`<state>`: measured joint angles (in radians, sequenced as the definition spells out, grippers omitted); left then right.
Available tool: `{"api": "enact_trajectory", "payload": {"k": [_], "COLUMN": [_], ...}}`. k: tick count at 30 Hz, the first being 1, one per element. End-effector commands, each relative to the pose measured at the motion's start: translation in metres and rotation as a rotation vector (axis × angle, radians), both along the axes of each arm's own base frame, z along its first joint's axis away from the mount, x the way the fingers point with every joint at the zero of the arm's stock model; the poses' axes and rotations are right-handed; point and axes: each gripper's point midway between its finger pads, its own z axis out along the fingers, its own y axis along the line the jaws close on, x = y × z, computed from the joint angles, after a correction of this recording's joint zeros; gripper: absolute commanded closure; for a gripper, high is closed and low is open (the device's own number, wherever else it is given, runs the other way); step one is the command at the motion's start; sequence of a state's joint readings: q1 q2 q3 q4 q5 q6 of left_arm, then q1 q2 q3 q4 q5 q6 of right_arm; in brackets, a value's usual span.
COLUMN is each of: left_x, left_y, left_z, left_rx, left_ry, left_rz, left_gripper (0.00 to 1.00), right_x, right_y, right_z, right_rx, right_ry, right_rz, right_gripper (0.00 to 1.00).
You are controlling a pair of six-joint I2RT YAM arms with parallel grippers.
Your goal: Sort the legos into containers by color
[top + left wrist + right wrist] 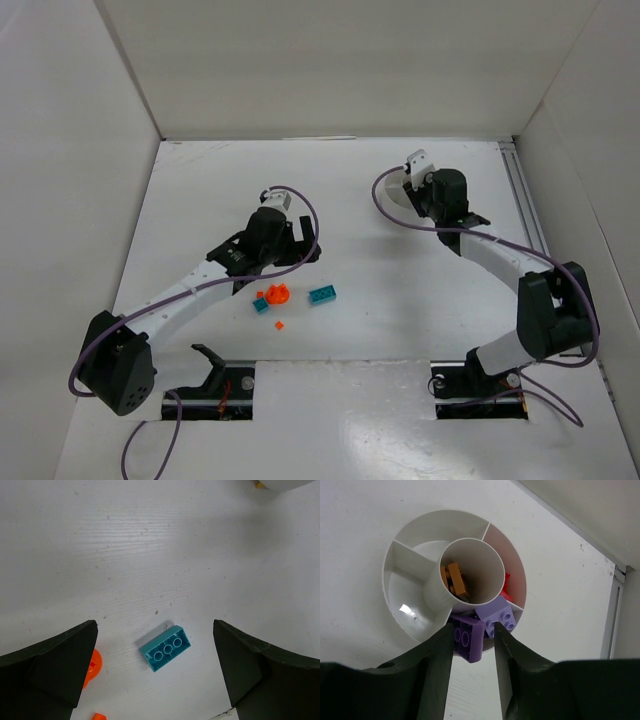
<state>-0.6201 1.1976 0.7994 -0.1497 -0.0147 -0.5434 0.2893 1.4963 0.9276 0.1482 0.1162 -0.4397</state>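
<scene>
Though half-hidden behind ring (481, 570), red brick (507, 585).

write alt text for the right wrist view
Two dark fingers, narrowly apart, hang over the near edge of a round white dish split into wedges. Purple bricks show between the fingers, a red piece in the right wedge, brown bricks inside the central ring.

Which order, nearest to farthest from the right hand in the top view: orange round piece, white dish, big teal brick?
1. white dish: directly under the right hand, at the far right of the table.
2. big teal brick: mid-table, toward the left arm.
3. orange round piece: just left of the big teal brick.
</scene>
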Motion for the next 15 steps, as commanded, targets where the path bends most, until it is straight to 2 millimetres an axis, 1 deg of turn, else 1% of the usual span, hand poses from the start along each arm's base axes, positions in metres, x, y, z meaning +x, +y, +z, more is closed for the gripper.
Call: {"api": "enact_trajectory", "payload": {"k": [1, 2, 4, 5, 6, 7, 8, 9, 10, 11, 12, 13, 15], "left_x": [0.002, 0.002, 0.0, 0.0, -0.002, -0.003, -0.002, -0.004, -0.007, -0.008, -0.009, -0.011, -0.016], "left_y": [0.0, 0.0, 0.001, 0.001, 0.002, 0.003, 0.004, 0.005, 0.006, 0.007, 0.009, 0.009, 0.014], "left_z": [0.013, 0.013, 0.018, 0.018, 0.017, 0.018, 0.018, 0.016, 0.018, 0.016, 0.018, 0.02, 0.014], "left_rx": [-0.029, -0.029, -0.034, -0.041, -0.041, -0.049, -0.044, -0.047, -0.055, -0.054, -0.056, -0.072, -0.066], "left_ry": [-0.022, -0.022, -0.03, -0.026, -0.026, -0.019, -0.023, -0.007, -0.001, 0.012, 0.012, 0.02, 0.049], "left_rz": [0.014, 0.014, 0.014, 0.021, 0.021, 0.028, 0.036, 0.045, 0.053, 0.059, 0.072, 0.086, 0.112], "left_gripper": [0.0, 0.0, 0.0, 0.0, 0.0, 0.0, 0.0, 0.0, 0.0, 0.0, 0.0, 0.0, 0.0], "right_x": [0.0, -0.001, -0.005, -0.006, -0.01, -0.013, -0.017, -0.02, -0.025, -0.031, -0.04, -0.048, -0.072], "right_y": [0.005, 0.006, 0.008, 0.009, 0.01, 0.017, 0.018, 0.021, 0.028, 0.04, 0.055, 0.063, 0.093], "right_z": [0.03, 0.038, 0.045, 0.05, 0.059, 0.066, 0.065, 0.078, 0.079, 0.082, 0.082, 0.087, 0.082], "right_rx": [0.045, 0.054, 0.063, 0.07, 0.067, 0.063, 0.054, 0.029, 0.017, 0.015, -0.022, -0.022, -0.021], "right_ry": [-0.096, -0.112, -0.122, -0.133, -0.149, -0.164, -0.154, -0.189, -0.187, -0.19, -0.193, -0.2, -0.202], "right_rz": [0.003, 0.014, 0.029, 0.038, 0.051, 0.09, 0.111, 0.151, 0.198, 0.283, 0.376, 0.424, 0.57], "right_gripper": [0.56, 0.55, 0.55, 0.53, 0.52, 0.51, 0.49, 0.44, 0.41, 0.27, 0.0, 0.0, 0.0]}}
